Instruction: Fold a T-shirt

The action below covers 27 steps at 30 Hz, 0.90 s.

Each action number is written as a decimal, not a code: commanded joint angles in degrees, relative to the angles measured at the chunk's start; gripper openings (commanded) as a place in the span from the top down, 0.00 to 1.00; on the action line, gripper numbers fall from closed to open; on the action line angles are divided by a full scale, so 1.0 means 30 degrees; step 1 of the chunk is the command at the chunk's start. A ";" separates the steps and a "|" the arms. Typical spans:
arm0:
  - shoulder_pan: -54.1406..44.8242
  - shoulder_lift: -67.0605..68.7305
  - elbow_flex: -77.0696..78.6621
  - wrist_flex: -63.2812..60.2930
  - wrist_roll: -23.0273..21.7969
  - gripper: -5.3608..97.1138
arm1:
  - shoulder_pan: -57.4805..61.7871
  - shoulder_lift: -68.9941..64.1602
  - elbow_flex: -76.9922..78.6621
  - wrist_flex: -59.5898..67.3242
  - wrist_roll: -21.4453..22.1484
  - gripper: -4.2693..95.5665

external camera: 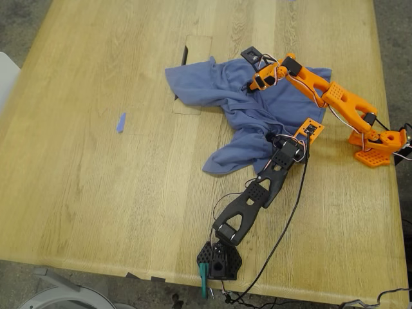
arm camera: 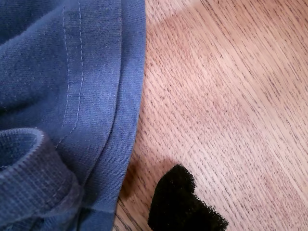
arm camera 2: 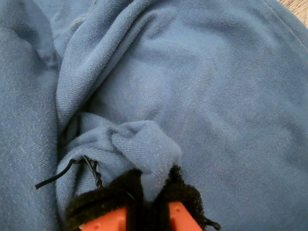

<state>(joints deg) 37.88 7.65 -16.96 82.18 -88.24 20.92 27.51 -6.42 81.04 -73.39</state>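
Observation:
The slate-blue T-shirt point(external camera: 257, 116) lies crumpled on the wooden table point(external camera: 96, 193), right of centre in the exterior view. The orange arm is my second arm. Its gripper point(external camera: 256, 82) sits on the shirt's far part, shut on a bunched fold point(arm camera 2: 144, 144) held between its black-padded fingers point(arm camera 2: 110, 202). The black arm is my first arm, and its gripper point(external camera: 280, 143) is low at the shirt's near edge. In the first wrist view one black padded fingertip point(arm camera: 180, 202) rests over bare wood just beside the stitched hem point(arm camera: 72, 96), not touching cloth. The ribbed collar point(arm camera: 29, 178) shows close by.
A tiny blue scrap point(external camera: 120, 122) lies on the wood toward the exterior view's left. A rectangular hatch point(external camera: 193, 55) is set into the table behind the shirt. The black arm's base point(external camera: 219, 261) stands at the near edge, and the orange base point(external camera: 376, 148) at the exterior view's right, with cables trailing there.

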 commanded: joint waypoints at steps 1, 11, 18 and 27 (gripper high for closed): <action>0.0410 -0.0322 -0.0557 -0.0293 0.0322 0.28 | -0.0264 0.1436 -0.0381 -0.0234 0.0176 0.96; -0.0176 -0.1758 -0.0527 -0.0205 0.1201 0.28 | -0.0381 0.1465 -0.0381 -0.0234 0.0176 0.96; -0.0908 -0.2783 -0.0586 -0.0176 0.3164 0.32 | -0.0264 0.1670 -0.0381 -0.0146 0.0146 0.96; -0.1670 -0.3223 -0.0586 -0.0322 0.5449 0.46 | -0.0264 0.1992 -0.0381 -0.0088 0.0117 0.96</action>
<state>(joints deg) 35.16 -0.09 -17.14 81.30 -73.65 20.57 28.21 -6.42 81.04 -73.39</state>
